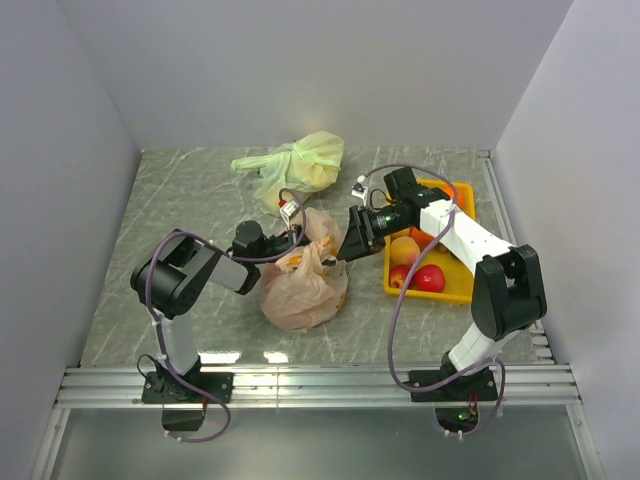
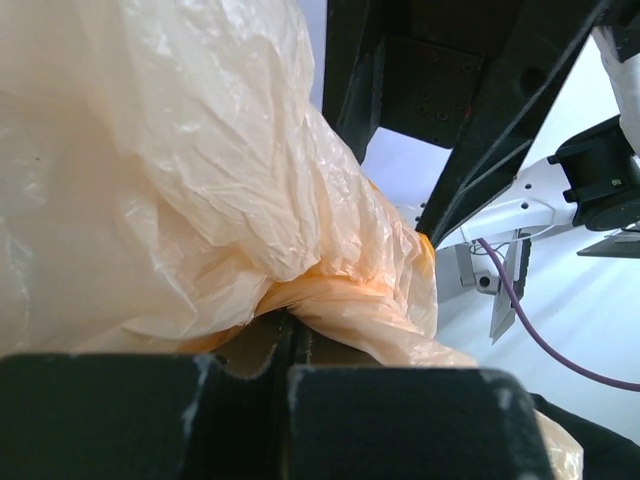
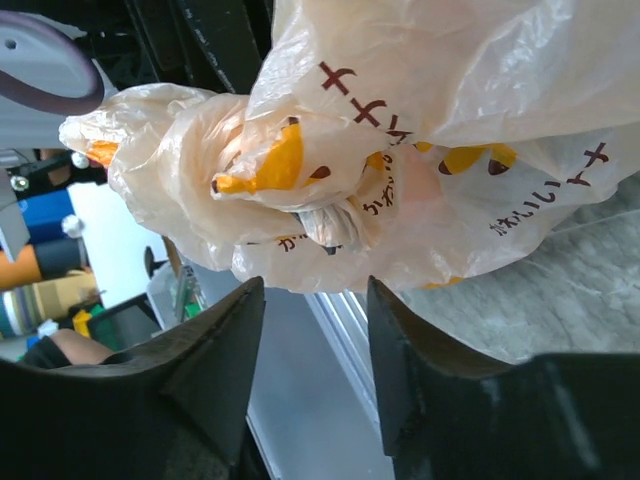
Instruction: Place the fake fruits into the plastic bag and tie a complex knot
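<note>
The peach-orange plastic bag (image 1: 303,285) sits bulging on the table between the arms. My left gripper (image 1: 290,238) is shut on a twisted strip of the bag (image 2: 330,300) at its top. My right gripper (image 1: 350,250) is open and empty, its fingertips (image 3: 250,300) just short of the bag's printed upper folds (image 3: 330,150). Fake fruits (image 1: 415,265), red apples, a peach and orange pieces, lie in the yellow tray (image 1: 455,290) at the right. What is inside the bag is hidden.
A pale yellow-green knotted bag (image 1: 300,165) lies at the back of the table. Grey walls close the left, back and right sides. A metal rail (image 1: 320,385) runs along the near edge.
</note>
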`<action>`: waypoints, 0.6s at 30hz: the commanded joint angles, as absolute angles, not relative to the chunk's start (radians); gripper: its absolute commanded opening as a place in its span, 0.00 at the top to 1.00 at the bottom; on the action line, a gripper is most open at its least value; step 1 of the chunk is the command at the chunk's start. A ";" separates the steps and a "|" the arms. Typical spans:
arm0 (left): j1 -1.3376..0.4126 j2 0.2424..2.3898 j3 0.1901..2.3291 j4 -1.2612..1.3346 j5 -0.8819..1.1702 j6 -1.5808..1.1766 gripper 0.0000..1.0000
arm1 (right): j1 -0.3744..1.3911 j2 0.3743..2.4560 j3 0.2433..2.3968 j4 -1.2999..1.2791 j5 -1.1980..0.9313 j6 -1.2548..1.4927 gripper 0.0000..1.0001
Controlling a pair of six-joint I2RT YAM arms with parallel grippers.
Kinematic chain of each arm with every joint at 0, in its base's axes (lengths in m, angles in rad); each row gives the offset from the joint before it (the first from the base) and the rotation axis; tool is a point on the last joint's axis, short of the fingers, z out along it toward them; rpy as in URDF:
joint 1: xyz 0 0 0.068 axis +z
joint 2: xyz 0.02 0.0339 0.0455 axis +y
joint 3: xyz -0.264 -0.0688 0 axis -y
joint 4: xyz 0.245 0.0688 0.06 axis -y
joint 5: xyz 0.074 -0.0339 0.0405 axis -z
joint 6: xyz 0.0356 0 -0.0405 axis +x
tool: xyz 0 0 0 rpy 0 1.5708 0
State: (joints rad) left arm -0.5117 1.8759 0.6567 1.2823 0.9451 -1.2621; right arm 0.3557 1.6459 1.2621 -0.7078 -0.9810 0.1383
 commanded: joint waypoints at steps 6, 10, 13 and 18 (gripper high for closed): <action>-0.522 1.841 0.684 1.519 0.976 -1.278 0.83 | 0.351 1.684 1.242 -0.606 -1.042 0.238 0.48; -0.523 1.845 0.680 1.529 0.969 -1.273 0.77 | 0.350 1.701 1.249 -0.598 -1.040 0.242 0.48; -0.523 1.850 0.681 1.540 0.973 -1.278 0.75 | 0.353 1.707 1.250 -0.586 -1.039 0.252 0.47; -0.523 1.856 0.680 1.571 0.977 -1.296 0.70 | 0.354 1.718 1.246 -0.581 -1.023 0.252 0.46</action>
State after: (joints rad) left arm -0.5152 1.8759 0.6567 1.2831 0.9501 -1.2808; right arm 0.3546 1.7058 1.2358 -0.6117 -1.0145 0.2455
